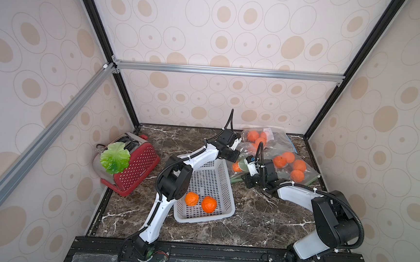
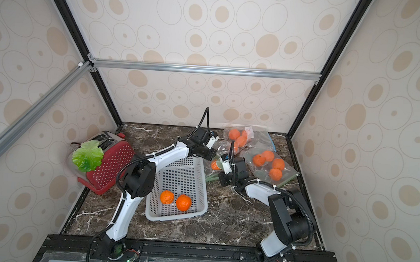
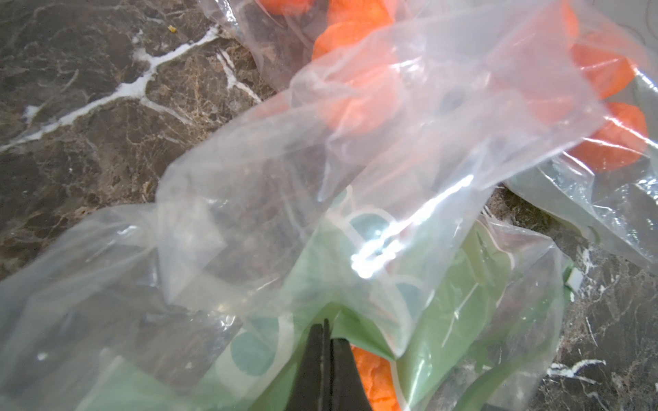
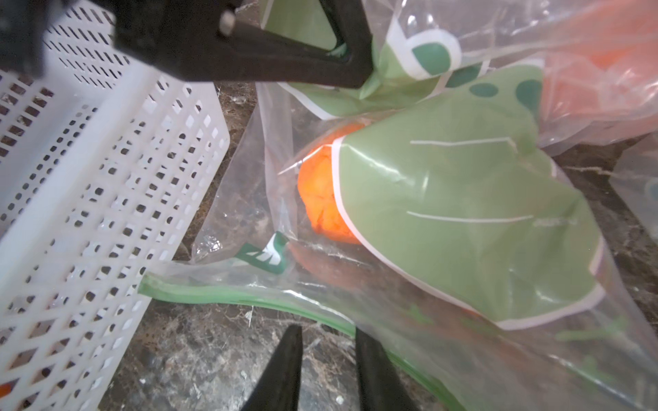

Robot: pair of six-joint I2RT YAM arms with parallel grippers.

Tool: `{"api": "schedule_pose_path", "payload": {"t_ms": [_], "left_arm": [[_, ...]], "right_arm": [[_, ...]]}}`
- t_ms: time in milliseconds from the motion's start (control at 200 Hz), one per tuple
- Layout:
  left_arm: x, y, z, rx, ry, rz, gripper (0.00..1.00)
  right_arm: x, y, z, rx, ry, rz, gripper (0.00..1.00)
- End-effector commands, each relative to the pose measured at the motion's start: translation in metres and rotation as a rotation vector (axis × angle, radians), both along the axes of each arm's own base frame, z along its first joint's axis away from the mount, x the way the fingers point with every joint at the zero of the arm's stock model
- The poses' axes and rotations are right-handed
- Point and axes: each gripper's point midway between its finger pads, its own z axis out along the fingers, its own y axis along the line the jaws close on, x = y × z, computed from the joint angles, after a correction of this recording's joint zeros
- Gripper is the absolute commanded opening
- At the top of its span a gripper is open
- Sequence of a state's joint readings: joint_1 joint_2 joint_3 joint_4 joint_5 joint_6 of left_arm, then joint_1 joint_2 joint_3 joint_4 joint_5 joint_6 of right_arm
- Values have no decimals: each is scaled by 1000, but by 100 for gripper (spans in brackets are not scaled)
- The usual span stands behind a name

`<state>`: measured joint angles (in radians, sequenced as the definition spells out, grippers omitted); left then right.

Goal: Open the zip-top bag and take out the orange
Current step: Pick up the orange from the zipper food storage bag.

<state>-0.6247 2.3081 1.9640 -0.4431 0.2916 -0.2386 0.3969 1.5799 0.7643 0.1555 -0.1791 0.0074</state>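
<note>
A clear zip-top bag (image 4: 463,213) with a green printed label lies just right of the white basket. One orange (image 4: 320,188) sits inside it, also seen as the orange (image 1: 236,166) in a top view. My left gripper (image 3: 325,325) is shut on a raised fold of the bag's plastic, with the orange (image 3: 374,377) just beside its fingers. My right gripper (image 4: 327,329) is low at the bag's green zip strip (image 4: 220,295). Its fingers stand a little apart with bare marble between them, and one fingertip touches the strip. From above, the left gripper (image 1: 237,159) and right gripper (image 1: 242,175) meet over this bag.
The white perforated basket (image 1: 227,188) holds two oranges (image 1: 191,198) (image 1: 209,204). Two more bags (image 1: 292,165) (image 1: 259,137) with several oranges lie at the back right. A red toaster (image 1: 135,167) with a green leaf (image 1: 114,157) stands at the left wall.
</note>
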Motion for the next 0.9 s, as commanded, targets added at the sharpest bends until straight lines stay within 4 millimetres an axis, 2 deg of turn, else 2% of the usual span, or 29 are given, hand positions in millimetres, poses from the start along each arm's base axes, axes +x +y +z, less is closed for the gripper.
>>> {"api": "schedule_pose_path", "payload": {"t_ms": [0,215,471,681,896], "left_arm": [[-13,3,-31,42,77,-21,0],[-13,5,-33,48,82,-16,0],[-12,4,-33,48,85,-10,0],[-13,2,-38,43,101,-11,0],[-14,0,-51,45,135,-8,0]], "right_arm": [[1,-4,-1,-2,13,-32,27],[-2,-1,-13,19,68,-43,21],[0,-3,-31,35,112,-96,21],[17,-7,-25,49,59,-167,23],[38,10,-8,174,-35,-158,24]]}}
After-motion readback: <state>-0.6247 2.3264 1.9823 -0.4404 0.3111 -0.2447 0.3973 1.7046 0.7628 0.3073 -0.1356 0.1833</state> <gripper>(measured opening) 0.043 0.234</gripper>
